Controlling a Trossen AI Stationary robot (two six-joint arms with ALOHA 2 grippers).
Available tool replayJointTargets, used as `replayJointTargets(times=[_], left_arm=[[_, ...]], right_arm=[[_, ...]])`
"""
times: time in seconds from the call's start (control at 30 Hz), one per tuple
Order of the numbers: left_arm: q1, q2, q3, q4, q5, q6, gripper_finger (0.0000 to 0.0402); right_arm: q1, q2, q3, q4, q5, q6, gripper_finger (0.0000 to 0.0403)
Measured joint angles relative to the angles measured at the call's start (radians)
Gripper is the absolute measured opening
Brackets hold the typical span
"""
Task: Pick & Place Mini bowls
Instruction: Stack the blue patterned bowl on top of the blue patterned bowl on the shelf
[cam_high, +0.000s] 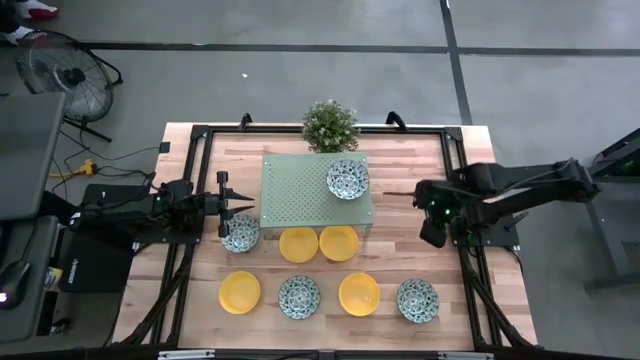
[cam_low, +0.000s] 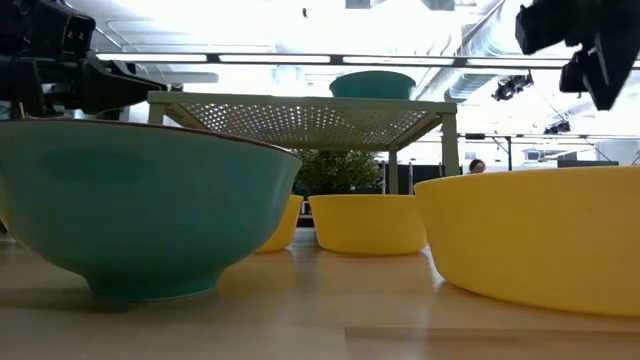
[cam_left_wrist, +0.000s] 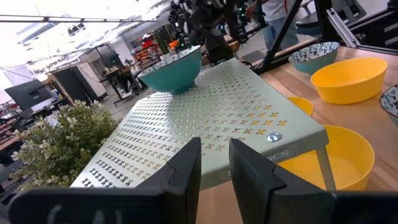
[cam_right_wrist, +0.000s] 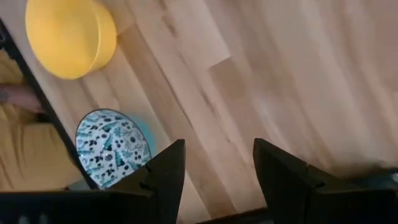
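Front table edge: four mini bowls (cam_high: 329, 296) in a row, yellow and patterned alternating | Mid-table: two yellow bowls (cam_high: 318, 243), patterned bowl (cam_high: 240, 234) under left gripper (cam_high: 222, 204), jaws narrowly apart, empty | Perforated shelf (cam_high: 300, 190): patterned bowl (cam_high: 347, 180) | Right gripper (cam_high: 433, 232): jaws spread, empty | Back edge: potted plant (cam_high: 330, 125)

From my seat the surface (cam_high: 400, 260) reads as pale wood planks with a smooth, faintly shiny finish. The raised shelf (cam_high: 300, 195) is pale green perforated sheet metal, matt. The yellow bowls (cam_high: 359, 294) look glossy and smooth, like glazed ceramic; I can't confirm the material. The patterned bowls (cam_high: 418, 300) have a shiny teal outside. Both the left pincer (cam_left_wrist: 214, 174) and right pincer (cam_right_wrist: 214, 180) are matt black, plastic-looking.
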Motion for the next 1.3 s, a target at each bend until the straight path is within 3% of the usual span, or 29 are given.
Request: replayJointTargets(times=[0.47, 0.67, 1.0, 1.3], left_arm=[[0.000, 0.000, 0.000, 0.000, 0.000, 0.000, 0.0078], [0.000, 0.000, 0.000, 0.000, 0.000, 0.000, 0.0078], [0.000, 0.000, 0.000, 0.000, 0.000, 0.000, 0.0078], [0.000, 0.000, 0.000, 0.000, 0.000, 0.000, 0.0078]], right_arm=[[0.232, 0.002, -0.182, 0.341, 0.002, 0.144, 0.0177], [0.383, 0.041, -0.203, 0.392, 0.048, 0.194, 0.0177], [0.608, 0.200, -0.203, 0.477, 0.132, 0.197, 0.0177], [0.646, 0.350, -0.203, 0.486, 0.159, 0.260, 0.0177]])
